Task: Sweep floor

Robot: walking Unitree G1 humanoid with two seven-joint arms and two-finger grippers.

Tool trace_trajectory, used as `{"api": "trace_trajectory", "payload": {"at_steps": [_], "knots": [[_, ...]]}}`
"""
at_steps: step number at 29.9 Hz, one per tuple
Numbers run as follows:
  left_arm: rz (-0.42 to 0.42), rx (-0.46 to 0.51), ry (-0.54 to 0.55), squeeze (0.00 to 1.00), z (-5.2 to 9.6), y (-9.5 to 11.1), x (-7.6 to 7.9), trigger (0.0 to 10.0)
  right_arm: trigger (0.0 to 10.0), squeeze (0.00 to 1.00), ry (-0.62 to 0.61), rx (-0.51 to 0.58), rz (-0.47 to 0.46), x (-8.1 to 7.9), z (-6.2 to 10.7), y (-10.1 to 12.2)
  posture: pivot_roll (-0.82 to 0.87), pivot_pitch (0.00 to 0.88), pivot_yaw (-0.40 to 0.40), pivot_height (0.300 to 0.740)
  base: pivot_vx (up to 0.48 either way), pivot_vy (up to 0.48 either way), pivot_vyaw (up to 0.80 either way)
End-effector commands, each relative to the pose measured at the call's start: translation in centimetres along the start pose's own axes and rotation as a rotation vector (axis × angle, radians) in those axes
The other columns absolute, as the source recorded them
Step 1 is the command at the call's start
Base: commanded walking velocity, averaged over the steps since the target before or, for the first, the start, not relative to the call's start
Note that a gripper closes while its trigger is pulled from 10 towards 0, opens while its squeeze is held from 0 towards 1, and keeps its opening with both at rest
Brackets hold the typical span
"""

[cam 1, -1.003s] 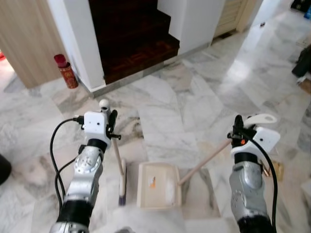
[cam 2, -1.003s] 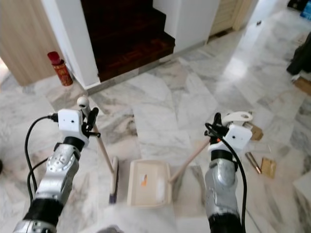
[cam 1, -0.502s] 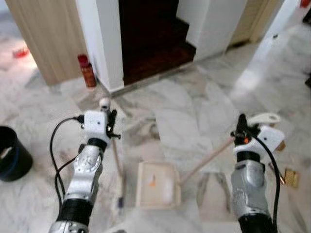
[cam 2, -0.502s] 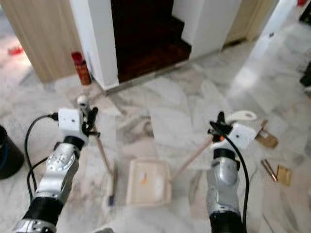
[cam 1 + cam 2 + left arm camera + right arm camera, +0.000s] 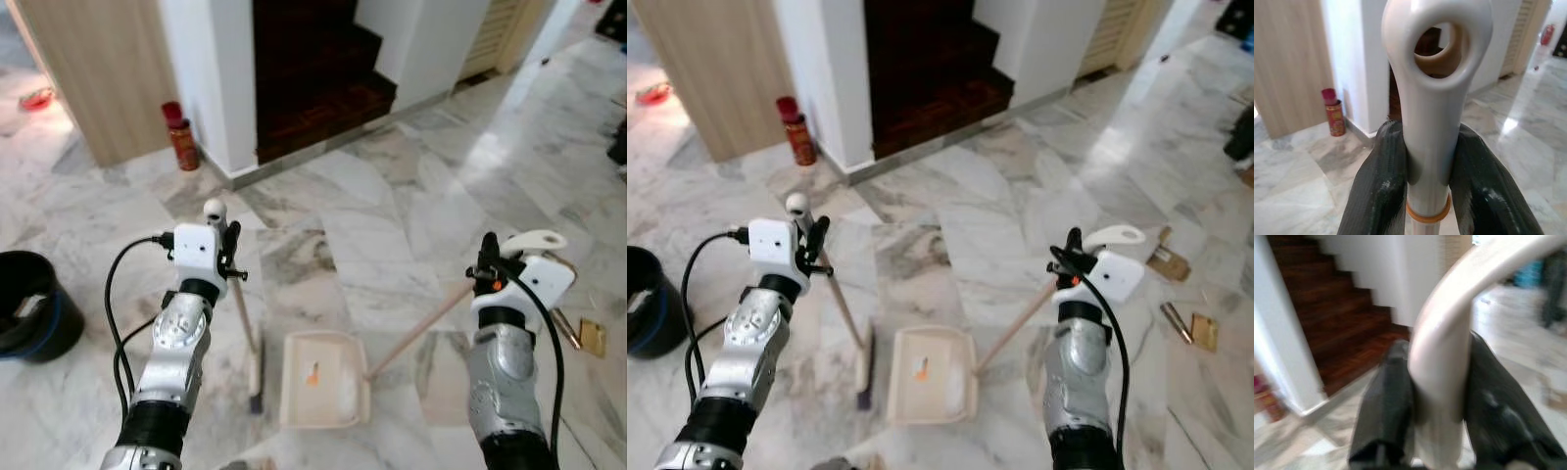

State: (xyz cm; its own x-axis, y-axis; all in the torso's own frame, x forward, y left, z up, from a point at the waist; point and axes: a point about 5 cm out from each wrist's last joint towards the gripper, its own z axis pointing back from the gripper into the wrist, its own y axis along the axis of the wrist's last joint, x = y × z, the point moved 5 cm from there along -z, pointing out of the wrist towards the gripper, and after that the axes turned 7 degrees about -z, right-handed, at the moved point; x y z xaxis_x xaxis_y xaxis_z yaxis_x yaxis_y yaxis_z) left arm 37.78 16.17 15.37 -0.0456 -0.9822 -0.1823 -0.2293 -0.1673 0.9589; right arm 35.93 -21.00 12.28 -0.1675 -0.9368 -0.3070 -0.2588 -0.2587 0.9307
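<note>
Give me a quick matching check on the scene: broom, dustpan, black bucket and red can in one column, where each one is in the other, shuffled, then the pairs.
Things:
1. broom
2. dustpan
3. black bucket
4. red can

Places:
A. on the floor at the far left of the robot
B. handle gripped in the left claw
C. standing by the white wall corner near the stairs
D. tray on the floor between the arms, long handle in the right claw

Pairs: 1-B, 2-D, 3-A, 4-C
</note>
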Motion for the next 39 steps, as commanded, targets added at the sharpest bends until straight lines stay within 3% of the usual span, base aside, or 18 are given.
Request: {"api": "trace_trajectory", "payload": {"at_steps": [1,39], "knots": [[-0.026,0.042,-0.011,0.00,-0.40,1.18,0.25,10.0,10.0,0.00,-0.019,0.038,-0.031,0.35,-0.36,0.99,0.13,0.128,-0.077,0.740,0.000,0.296,0.00],[-0.024,0.044,-0.021,0.00,-0.39,1.32,0.39,10.0,10.0,0.00,0.011,0.026,-0.007,-0.57,-0.15,0.50,0.14,0.138,-0.071,0.740,0.000,0.293,0.00]]}}
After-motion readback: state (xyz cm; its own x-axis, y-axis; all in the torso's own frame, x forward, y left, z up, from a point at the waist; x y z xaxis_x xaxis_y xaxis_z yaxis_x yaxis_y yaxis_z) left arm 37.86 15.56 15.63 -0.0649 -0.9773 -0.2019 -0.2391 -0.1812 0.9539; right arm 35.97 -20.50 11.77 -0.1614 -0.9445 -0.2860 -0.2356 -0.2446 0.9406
